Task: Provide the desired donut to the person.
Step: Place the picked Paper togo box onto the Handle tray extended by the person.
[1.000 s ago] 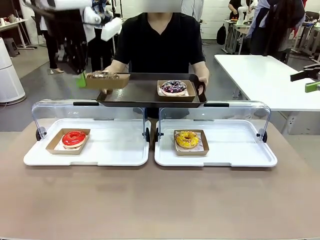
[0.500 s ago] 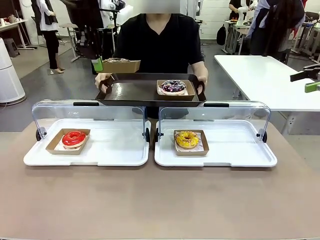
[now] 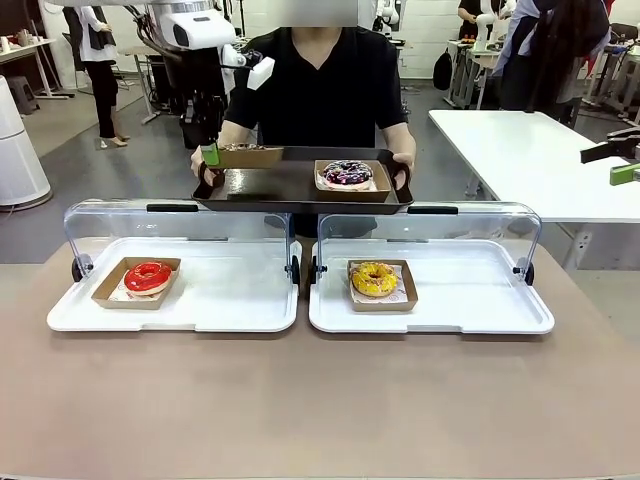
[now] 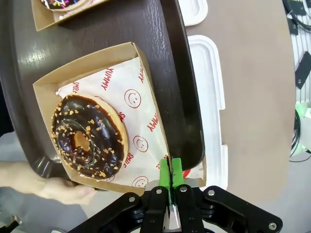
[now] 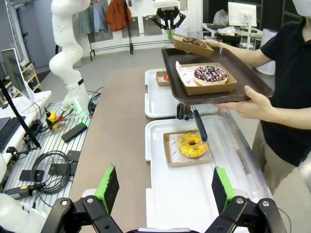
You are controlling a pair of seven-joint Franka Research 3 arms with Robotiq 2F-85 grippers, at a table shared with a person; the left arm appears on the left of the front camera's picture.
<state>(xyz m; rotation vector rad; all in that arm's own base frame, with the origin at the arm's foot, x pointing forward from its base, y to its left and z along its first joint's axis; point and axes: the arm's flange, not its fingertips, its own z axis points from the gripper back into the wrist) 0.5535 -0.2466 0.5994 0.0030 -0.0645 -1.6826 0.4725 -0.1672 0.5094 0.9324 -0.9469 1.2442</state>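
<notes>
Left gripper point(image 4: 170, 171), its green pads pinched on the edge of a brown cardboard tray point(image 4: 82, 73) carrying a chocolate-glazed, nut-sprinkled donut point(image 4: 88, 135), holds that tray just above the left of the dark rectangular serving tray point(image 3: 270, 186) held by the person point(image 3: 318, 85) at the far side. Right gripper point(image 5: 165, 187) hangs wide open, near the robot's side, holding nothing.

Left end effector point(image 4: 170, 171) pinched closed, arm extended forward; right end effector point(image 5: 165, 188) spread wide.
</notes>
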